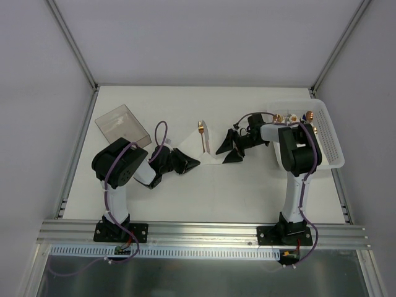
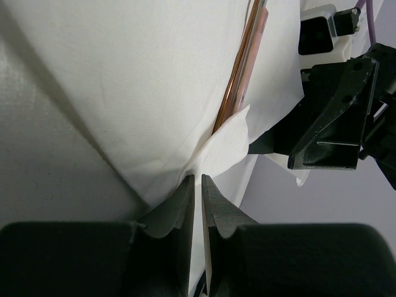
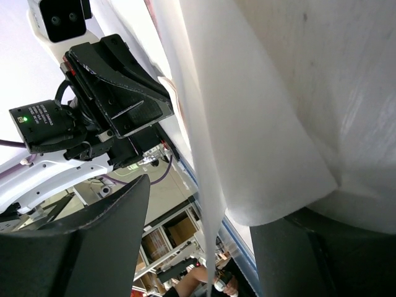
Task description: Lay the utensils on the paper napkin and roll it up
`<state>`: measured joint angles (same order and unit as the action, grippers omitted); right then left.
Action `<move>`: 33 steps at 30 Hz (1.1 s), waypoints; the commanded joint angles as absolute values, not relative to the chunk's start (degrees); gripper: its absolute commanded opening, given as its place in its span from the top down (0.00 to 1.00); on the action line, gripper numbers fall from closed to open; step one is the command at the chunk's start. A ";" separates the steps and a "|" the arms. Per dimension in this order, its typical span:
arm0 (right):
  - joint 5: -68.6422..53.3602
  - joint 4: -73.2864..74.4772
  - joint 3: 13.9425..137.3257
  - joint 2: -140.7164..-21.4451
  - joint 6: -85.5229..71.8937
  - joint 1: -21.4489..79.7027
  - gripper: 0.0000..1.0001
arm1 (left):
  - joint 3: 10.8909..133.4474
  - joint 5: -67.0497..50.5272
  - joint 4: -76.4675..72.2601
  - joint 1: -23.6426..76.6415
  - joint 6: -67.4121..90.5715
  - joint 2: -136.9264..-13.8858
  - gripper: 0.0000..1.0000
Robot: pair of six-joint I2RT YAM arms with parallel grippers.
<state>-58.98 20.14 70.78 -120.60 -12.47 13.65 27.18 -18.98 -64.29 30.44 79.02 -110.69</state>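
While left end effector [image 2: 198, 183] pinches paper napkin [image 2: 154, 93], right end effector [image 3: 216, 204] gapes, utensils [image 2: 239, 74] lying near-to-far.

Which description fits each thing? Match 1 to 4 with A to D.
Things:
1 box
2 basket
3 left tool
4 right tool

Descriptions:
A open
B clear, at the left rear
C shut on the napkin
D white, at the right rear

Pairs: 1-B; 2-D; 3-C; 4-A
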 commanded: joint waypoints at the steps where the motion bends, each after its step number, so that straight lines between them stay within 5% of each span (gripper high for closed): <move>1: -57.57 19.08 67.77 -118.30 -17.66 14.06 0.34 | 27.60 -17.49 -66.09 31.11 78.40 -111.71 0.90; 20: -51.15 9.06 73.04 -116.20 -15.21 10.81 0.41 | 27.33 -17.14 -66.10 31.03 78.75 -112.06 0.90; 33: -47.90 17.39 76.37 -114.00 -10.28 16.52 0.78 | 27.77 -16.96 -64.60 31.11 78.66 -111.62 0.90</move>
